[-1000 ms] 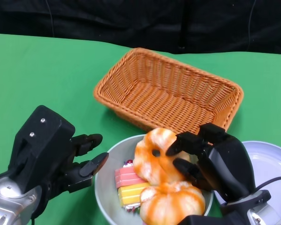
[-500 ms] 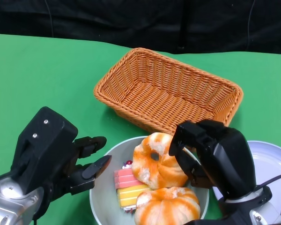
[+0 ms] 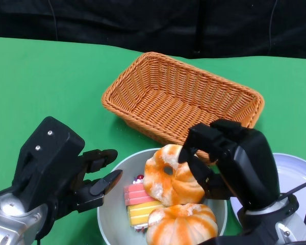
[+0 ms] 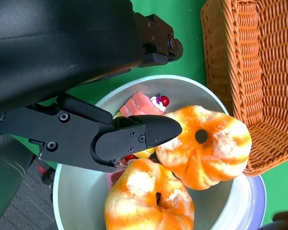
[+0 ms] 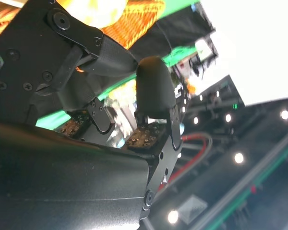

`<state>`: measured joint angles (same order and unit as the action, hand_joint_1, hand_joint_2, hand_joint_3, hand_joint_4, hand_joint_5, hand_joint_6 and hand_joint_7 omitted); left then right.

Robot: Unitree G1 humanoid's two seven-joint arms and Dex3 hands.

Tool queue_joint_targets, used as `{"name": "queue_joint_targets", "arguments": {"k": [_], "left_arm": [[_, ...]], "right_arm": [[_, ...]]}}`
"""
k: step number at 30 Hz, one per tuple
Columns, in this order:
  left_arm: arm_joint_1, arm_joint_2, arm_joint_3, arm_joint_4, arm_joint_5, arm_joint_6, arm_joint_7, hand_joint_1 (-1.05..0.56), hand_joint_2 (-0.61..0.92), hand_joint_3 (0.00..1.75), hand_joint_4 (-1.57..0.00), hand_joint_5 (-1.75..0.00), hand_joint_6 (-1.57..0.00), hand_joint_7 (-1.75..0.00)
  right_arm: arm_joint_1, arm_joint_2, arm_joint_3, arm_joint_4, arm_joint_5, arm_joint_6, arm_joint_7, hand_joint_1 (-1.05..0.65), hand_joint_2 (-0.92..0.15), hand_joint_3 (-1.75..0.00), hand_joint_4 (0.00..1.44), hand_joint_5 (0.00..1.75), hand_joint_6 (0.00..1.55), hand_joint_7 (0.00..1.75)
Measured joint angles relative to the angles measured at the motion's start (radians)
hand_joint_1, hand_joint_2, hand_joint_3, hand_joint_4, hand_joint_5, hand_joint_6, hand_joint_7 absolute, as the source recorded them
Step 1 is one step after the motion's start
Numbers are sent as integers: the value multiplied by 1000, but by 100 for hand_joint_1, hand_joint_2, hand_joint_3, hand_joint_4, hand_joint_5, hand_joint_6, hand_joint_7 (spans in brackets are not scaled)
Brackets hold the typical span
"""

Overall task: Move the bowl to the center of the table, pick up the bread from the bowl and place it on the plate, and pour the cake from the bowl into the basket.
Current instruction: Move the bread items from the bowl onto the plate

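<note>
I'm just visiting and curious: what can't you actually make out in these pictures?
- Plate: head view, mostly hidden behind the right hand and cut by the edge.
- Cake: partly under the bread.
- Bowl: its near rim is cut off.
- Right wrist view: the hand blocks the table.

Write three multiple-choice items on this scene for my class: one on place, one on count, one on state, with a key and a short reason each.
1. Where does the basket stand?
A. beyond the bowl
B. on the plate
C. inside the bowl

2. How many breads lie in the bowl?
A. one
B. two
C. four

3. What is in the basket?
A. cake
B. bread
C. nothing

Key:
1 A, it sits farther up the green table.
2 B, one bread beside another, next to the cake.
3 C, only bare weave shows.
</note>
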<state>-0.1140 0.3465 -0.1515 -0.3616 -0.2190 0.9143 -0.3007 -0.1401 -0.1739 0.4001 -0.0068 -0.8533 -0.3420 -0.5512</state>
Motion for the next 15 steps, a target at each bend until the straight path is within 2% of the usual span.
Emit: {"name": "queue_joint_targets", "arguments": {"k": [1,2,4,7,8,9,12,15], "left_arm": [[0,0,0,0,1,0,0,-61,92,58,-12,-8,-11,-1],[0,0,0,0,1,0,0,-62,92,58,-12,-8,-11,-1],[0,0,0,0,3,0,0,-63,92,58,-12,-8,-11,-1],[0,0,0,0,6,0,0,-63,92,58,-12,-8,-12,-1],[0,0,0,0,8,0,0,-62,92,59,-13,-8,-12,-1],[0,0,0,-1,10,0,0,-61,92,59,-13,-8,-12,-1],[0,-1,0,-1,19,0,0,-60,92,60,-13,-8,-13,-1],[0,-2,-1,-1,20,-1,0,-60,92,60,-12,-8,-13,-1]], "right_arm": [[9,3,2,-31,0,39,65,-38,-63,-53,54,88,68,30],[17,5,5,-53,-2,70,116,-41,-73,-33,47,81,63,22],[31,11,15,-87,-9,127,202,-47,-84,-13,36,75,57,14],[37,17,29,-113,-24,179,268,-50,-89,-4,27,75,52,10],[37,19,33,-124,-31,199,295,-56,-91,-2,12,74,43,5],[36,22,37,-131,-38,223,328,-58,-91,-1,6,76,40,3],[35,26,47,-133,-53,289,408,-63,-92,-1,1,67,33,1],[24,30,60,-123,-69,315,433,-65,-92,0,0,62,30,0]]}}
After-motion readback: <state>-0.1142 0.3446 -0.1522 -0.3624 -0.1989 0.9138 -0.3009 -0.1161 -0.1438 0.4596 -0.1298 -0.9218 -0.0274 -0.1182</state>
